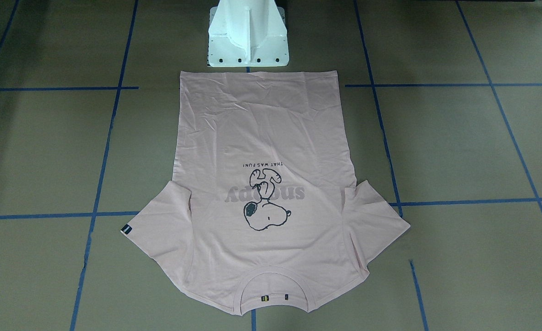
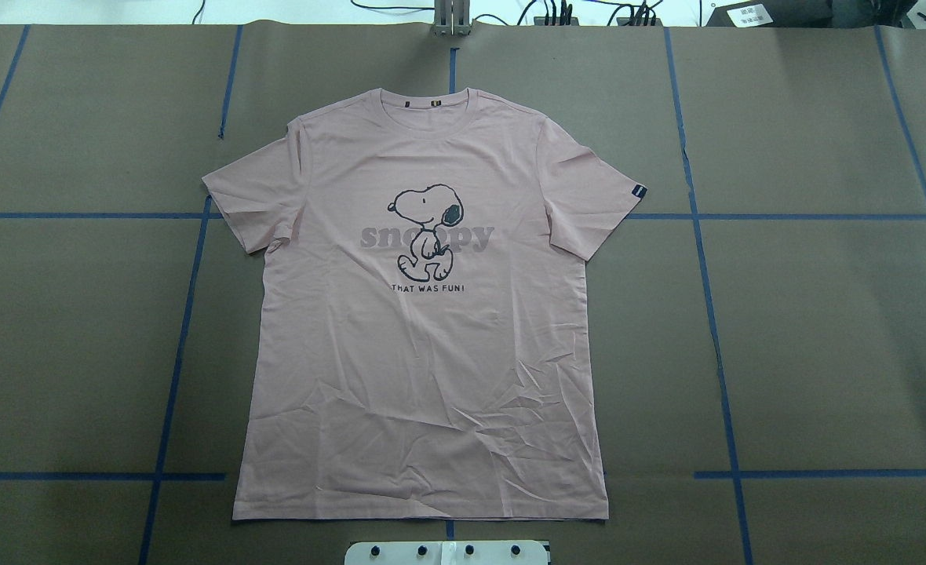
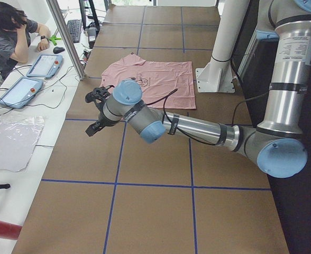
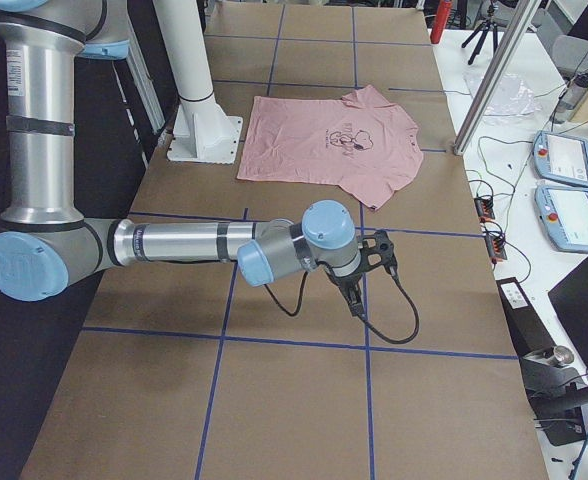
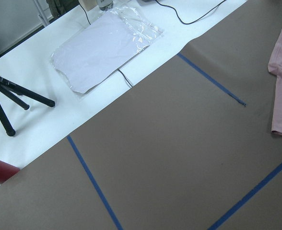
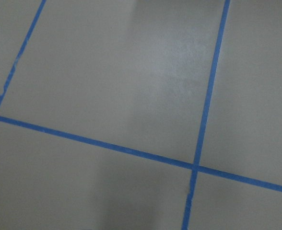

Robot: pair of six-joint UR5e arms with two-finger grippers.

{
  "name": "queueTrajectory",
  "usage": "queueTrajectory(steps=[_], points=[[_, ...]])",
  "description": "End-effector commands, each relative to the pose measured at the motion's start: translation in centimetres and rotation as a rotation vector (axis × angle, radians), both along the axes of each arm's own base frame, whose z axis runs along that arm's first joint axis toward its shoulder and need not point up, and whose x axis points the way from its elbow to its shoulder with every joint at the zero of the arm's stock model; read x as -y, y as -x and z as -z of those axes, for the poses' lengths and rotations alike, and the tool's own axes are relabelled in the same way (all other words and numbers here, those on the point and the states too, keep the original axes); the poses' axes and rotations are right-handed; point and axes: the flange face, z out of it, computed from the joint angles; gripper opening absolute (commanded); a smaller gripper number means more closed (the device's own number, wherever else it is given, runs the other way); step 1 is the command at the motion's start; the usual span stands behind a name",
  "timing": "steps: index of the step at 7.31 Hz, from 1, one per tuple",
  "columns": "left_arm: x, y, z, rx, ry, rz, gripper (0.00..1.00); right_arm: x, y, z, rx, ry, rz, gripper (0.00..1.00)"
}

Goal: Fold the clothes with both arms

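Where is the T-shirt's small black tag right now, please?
In the overhead view, the tag sits on the T-shirt's sleeve hem on the robot's right, just above a blue tape line.

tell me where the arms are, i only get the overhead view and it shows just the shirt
Observer: The left arm reaches out over bare table, apart from the shirt.
Operator: and the right one
Observer: The right arm does likewise on the other side. Its wrist view shows only table and blue tape.
Operator: tools open or shut
Observer: Cannot tell. The left tool and right tool show only in the side views, and both hang clear of the shirt.
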Motion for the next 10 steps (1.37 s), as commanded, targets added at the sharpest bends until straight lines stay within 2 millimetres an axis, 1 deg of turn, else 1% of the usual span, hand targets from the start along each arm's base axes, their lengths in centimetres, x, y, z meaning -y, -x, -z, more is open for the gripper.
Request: queueTrajectory(steps=[1, 2, 3, 4, 5, 6, 7, 8, 9, 10], points=[[0.3, -5.1, 1.9, -0.092, -0.011, -0.031, 1.00, 4.8, 5.7, 6.3, 0.073, 0.079, -0.053, 1.00], [0.1, -6.5, 2.2, -0.101, -0.029, -0.055, 1.00, 5.9, 8.9, 8.7, 0.086, 0.111, -0.083, 1.00], [-0.1, -8.3, 2.4, -0.102, -0.031, -0.087, 1.00, 5.9, 13.3, 9.5, 0.102, 0.099, -0.125, 1.00], [-0.1, -9.1, 2.5, -0.104, -0.029, -0.098, 1.00, 5.2, 19.1, 10.6, 0.134, 0.106, -0.193, 1.00], [-0.1, -9.1, 2.5, -0.104, -0.029, -0.100, 1.00, 4.5, 25.4, 12.1, 0.143, 0.106, -0.237, 1.00], [-0.1, -9.2, 2.6, -0.105, -0.029, -0.101, 1.00, 4.1, 31.8, 14.4, 0.144, 0.095, -0.268, 0.98], [-0.1, -9.2, 2.6, -0.106, -0.029, -0.101, 1.00, 5.0, 37.8, 16.1, 0.154, 0.116, -0.326, 0.90], [-0.1, -9.2, 2.6, -0.105, -0.029, -0.099, 1.00, 6.0, 42.6, 16.8, 0.143, 0.119, -0.362, 0.82], [-0.1, -9.2, 2.7, -0.106, -0.030, -0.101, 1.00, 6.5, 44.1, 16.2, 0.121, 0.120, -0.365, 0.73], [-0.1, -9.2, 2.7, -0.106, -0.031, -0.101, 1.00, 6.6, 44.4, 15.5, 0.104, 0.121, -0.362, 0.70]])
